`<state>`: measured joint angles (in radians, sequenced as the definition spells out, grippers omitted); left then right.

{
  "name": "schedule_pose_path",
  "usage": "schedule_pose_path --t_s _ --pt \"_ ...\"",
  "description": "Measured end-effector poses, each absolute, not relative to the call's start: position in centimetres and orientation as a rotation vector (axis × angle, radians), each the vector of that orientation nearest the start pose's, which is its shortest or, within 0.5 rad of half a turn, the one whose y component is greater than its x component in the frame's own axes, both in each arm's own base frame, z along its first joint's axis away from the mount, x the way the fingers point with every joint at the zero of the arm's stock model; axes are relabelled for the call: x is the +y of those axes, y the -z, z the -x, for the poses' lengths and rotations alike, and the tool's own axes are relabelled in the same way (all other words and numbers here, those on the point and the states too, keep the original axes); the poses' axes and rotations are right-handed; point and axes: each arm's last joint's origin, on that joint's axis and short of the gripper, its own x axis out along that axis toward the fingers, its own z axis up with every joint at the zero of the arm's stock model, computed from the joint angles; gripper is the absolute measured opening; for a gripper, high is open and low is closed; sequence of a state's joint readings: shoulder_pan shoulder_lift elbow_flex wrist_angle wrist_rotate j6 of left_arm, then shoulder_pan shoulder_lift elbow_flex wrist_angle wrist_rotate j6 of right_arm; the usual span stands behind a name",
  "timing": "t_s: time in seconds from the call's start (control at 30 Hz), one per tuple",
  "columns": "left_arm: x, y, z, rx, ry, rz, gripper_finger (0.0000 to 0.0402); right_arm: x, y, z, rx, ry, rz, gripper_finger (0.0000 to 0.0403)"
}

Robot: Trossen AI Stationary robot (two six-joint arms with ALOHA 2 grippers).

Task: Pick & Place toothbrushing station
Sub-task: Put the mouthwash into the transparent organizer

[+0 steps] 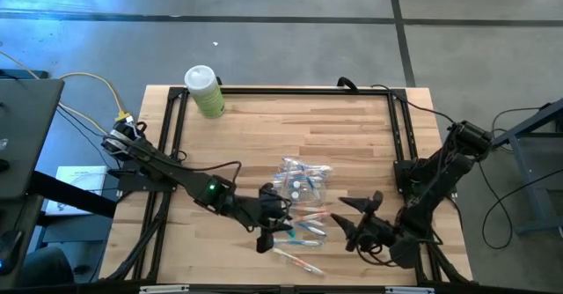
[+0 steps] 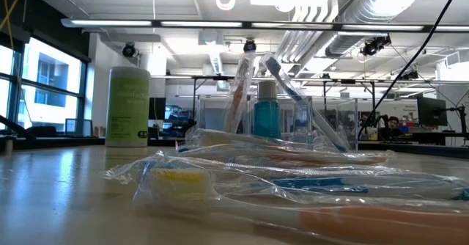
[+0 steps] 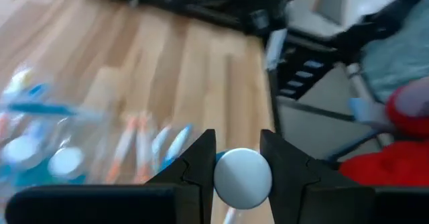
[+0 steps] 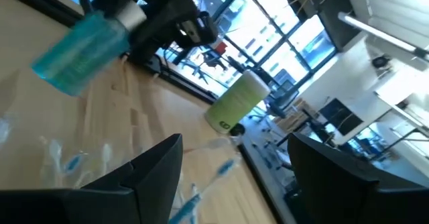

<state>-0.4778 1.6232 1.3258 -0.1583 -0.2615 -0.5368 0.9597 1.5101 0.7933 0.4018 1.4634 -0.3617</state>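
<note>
**Ana:** What does the table hold right now?

**Ben:** A wooden table [image 1: 352, 135] seen from above. Toward the middle of its near edge lies a loose cluster: a clear plastic holder [image 1: 301, 179] with wrapped toothbrushes [image 1: 303, 230] fanned out beside it, marked blue and orange. At the far left corner stands a pale green bottle [image 1: 205, 91] with a white cap, well apart from everything else.

**Ana:** And the arms?

**Ben:** The left gripper [image 1: 269, 232] hangs over the left side of the cluster, pinching a small teal tube [image 4: 80, 44] by its round white cap [image 3: 242, 177]. From its own wrist camera the cap sits squarely between the two dark fingers [image 3: 198, 167]. The right gripper [image 1: 359, 222] waits near the near right corner, fingers spread wide and holding nothing, pointed toward the pile.

**Ana:** Why hold it by the cap?

**Ben:** My guess is that the cap is the firmest round part, so the tube hangs straight and can be lowered upright into the holder. The right arm seems parked clear so the two do not collide.

**Ana:** Any readable writing?

**Ben:** None. The green bottle has a pale green label, but the lettering is too small to make out.
</note>
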Motion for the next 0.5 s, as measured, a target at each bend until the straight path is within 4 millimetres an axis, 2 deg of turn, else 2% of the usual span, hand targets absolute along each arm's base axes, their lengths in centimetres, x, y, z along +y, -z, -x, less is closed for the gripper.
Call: schedule_pose_path --t_s 0.23,0.5 --pt "-14.9 -30.9 -34.9 0.426 0.08 0.38 0.0087 22.7 -23.0 -19.0 0.202 0.494 0.663 0.0263" --pt "-11.9 -29.2 -37.3 0.431 -0.01 0.391 0.0087 22.7 -23.0 -19.0 0.202 0.493 0.665 0.0263"
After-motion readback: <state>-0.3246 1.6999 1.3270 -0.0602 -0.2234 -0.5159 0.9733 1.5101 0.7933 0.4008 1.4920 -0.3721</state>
